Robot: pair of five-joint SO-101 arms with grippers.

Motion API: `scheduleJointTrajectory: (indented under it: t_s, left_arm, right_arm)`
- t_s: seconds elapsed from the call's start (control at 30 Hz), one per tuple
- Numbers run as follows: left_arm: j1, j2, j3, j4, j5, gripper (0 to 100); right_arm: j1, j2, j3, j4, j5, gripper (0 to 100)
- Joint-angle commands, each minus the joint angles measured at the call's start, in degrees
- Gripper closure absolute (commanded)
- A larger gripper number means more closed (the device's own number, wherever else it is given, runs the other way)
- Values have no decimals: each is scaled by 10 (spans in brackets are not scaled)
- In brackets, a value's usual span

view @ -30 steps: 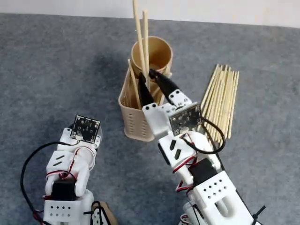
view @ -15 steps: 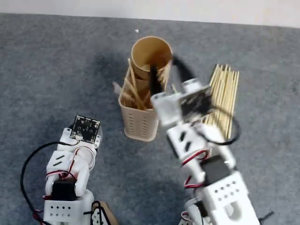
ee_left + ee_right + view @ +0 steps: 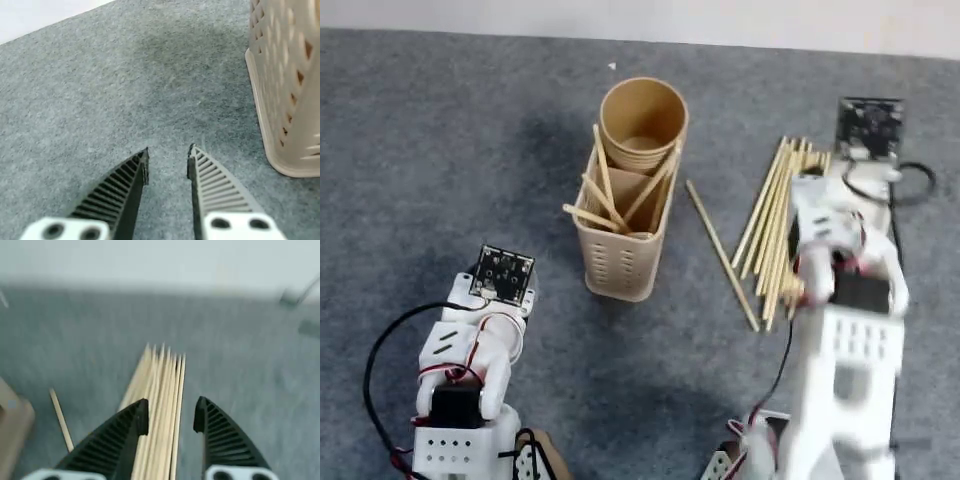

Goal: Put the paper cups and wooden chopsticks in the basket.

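Right wrist view: the right gripper (image 3: pixel 170 416) is held with jaws apart over the chopstick pile (image 3: pixel 159 390); the left gripper (image 3: pixel 167 161), jaws likewise apart, is parked beside the basket (image 3: pixel 618 262), where cups (image 3: pixel 642 125) are stacked. Sticks could be scattered if too many are pinched.

The left arm (image 3: pixel 470 355) sits folded, the left gripper (image 3: pixel 167 156) aimed downward with its jaws slightly apart. The right arm (image 3: pixel 845 300) stretches forward, the right gripper (image 3: pixel 170 414) angled down, jaws apart too.
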Motion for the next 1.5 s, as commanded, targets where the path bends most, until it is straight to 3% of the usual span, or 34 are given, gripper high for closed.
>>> scheduleJointTrajectory:
  t_s: [0.0,0.3,0.87,1.0,1.1,1.33,1.47]
  left_arm:
    - [8,-1,10,-10,-6,841]
    - [8,-1,10,-10,-6,840]
    - [8,-1,10,-10,-6,840]
    - [8,-1,10,-10,-6,840]
    - [8,-1,10,-10,-6,840]
    - [8,-1,10,-10,-6,841]
    - [8,-1,10,-10,-6,841]
  right_arm:
    - [17,139,-6,1,49,840]
    - [75,353,-87,-11,60,840]
    - [75,478,-94,-61,60,840]
    - [91,493,-94,-61,61,868]
    - [95,495,-94,-61,61,993]
    - [98,466,-131,-58,55,994]
    - [102,346,-139,-33,-41,994]
